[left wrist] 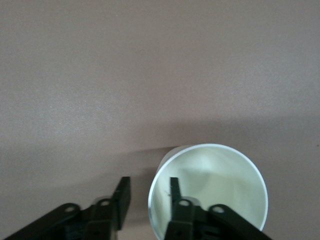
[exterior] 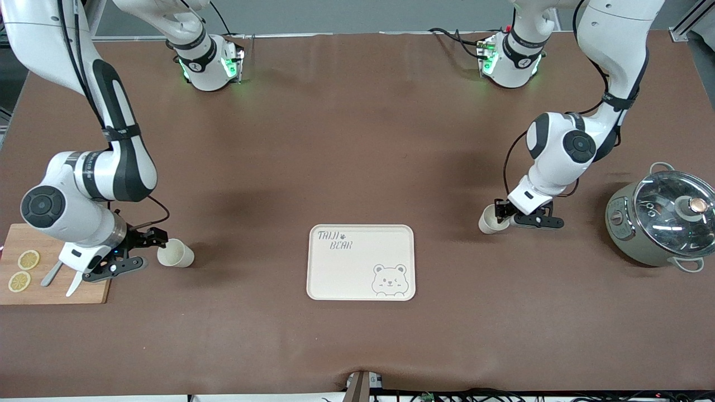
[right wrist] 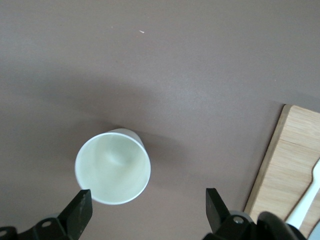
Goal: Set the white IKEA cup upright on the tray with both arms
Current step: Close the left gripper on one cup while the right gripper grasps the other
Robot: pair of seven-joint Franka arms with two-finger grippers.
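Note:
Two white cups stand upright on the brown table. One cup (exterior: pixel 491 219) (left wrist: pixel 215 185) is at the left arm's end. My left gripper (exterior: pixel 501 215) (left wrist: pixel 148 182) straddles its rim, one finger (left wrist: pixel 174 187) inside and the other (left wrist: pixel 124 192) outside, with a small gap still showing at the wall. The other cup (exterior: pixel 175 254) (right wrist: pixel 112 167) is at the right arm's end. My right gripper (exterior: pixel 149 250) (right wrist: pixel 147 197) hangs wide open just above and beside it, holding nothing. The cream tray (exterior: pixel 335 273) with the bear drawing lies between the cups, nearer the front camera, with nothing on it.
A wooden cutting board (exterior: pixel 56 290) (right wrist: pixel 295 170) with lemon slices (exterior: pixel 28 259) and a white utensil (exterior: pixel 53 273) lies under the right arm's wrist. A grey pot with a glass lid (exterior: pixel 662 220) stands at the left arm's end.

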